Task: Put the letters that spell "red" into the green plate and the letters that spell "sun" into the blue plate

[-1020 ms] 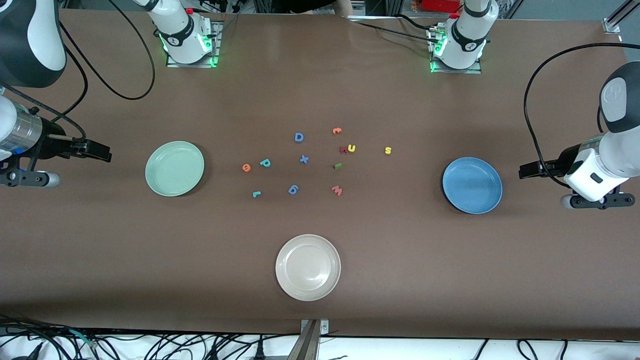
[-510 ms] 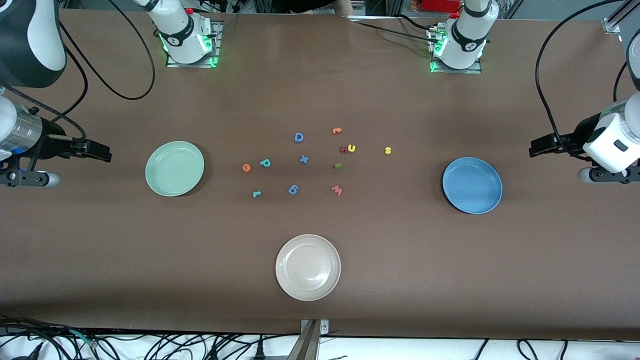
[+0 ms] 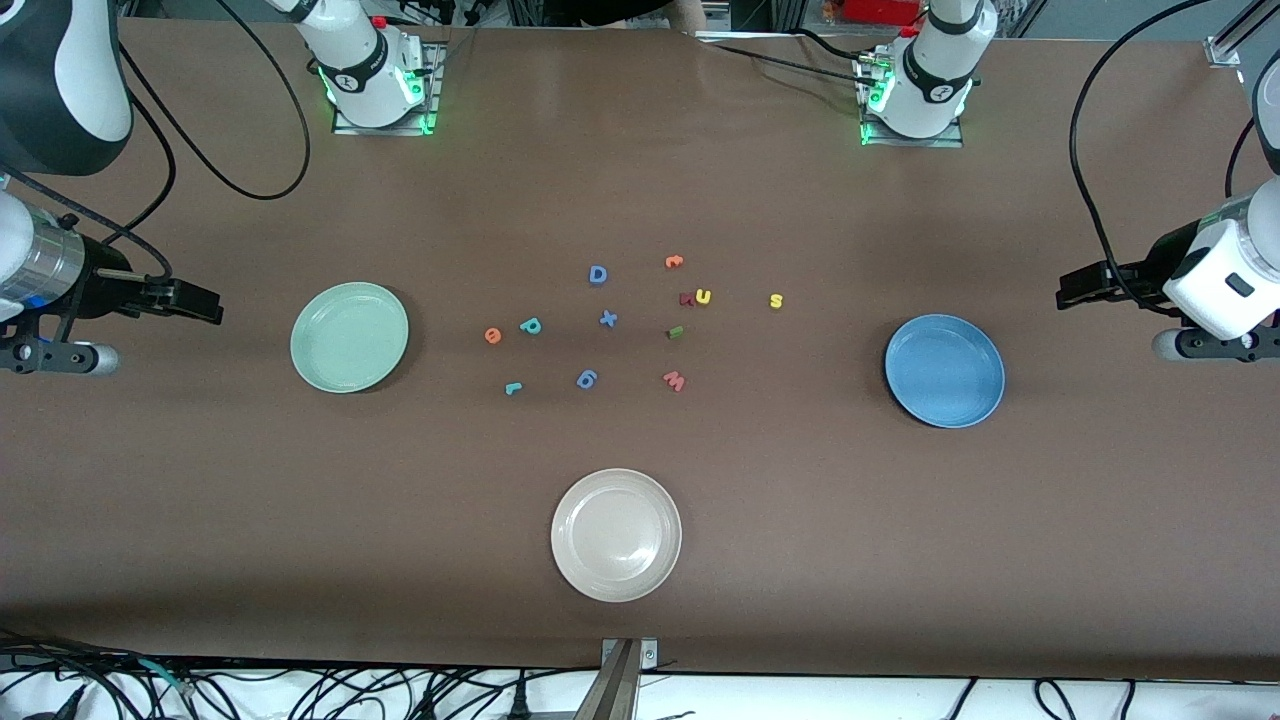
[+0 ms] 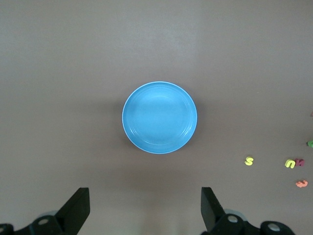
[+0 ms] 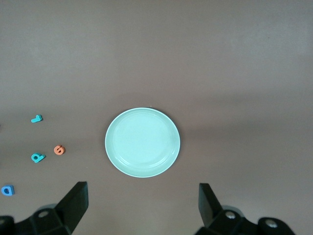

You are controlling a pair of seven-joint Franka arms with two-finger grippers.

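Since a second ago the left arm has swung its wrist toward the robots' bases along its end of the table; nothing else has shifted. From the front camera, the left gripper (image 3: 1066, 295) hangs over bare table near the round medium-blue plate (image 3: 944, 370), fingers spread apart, nothing between them; the right gripper (image 3: 212, 303) waits beside the round pale mint-green plate (image 3: 349, 336), fingers apart too and empty. Between the plates lie the small foam letters: teal hooked "r" (image 3: 512, 388), orange rounded "e" (image 3: 492, 336) and teal "d" shape (image 3: 531, 325) toward the green plate; yellow "u" (image 3: 703, 296) touching a dark-red letter (image 3: 686, 298), yellow "s" (image 3: 776, 300) toward the blue plate, dark-green "n" (image 3: 675, 332) near the middle; a cream-white plate (image 3: 616, 535) sits nearest the camera. Over to the left wrist view: blue plate (image 4: 159, 117) empty, "s" (image 4: 249, 160) and "u" (image 4: 290, 163) on the table apart from it; both fingers (image 4: 78, 208) stand wide. Right wrist view: green plate (image 5: 142, 142) empty; "r" (image 5: 36, 118), "e" (image 5: 58, 150) and "d" (image 5: 37, 157) on the table, fingers (image 5: 77, 197) wide.
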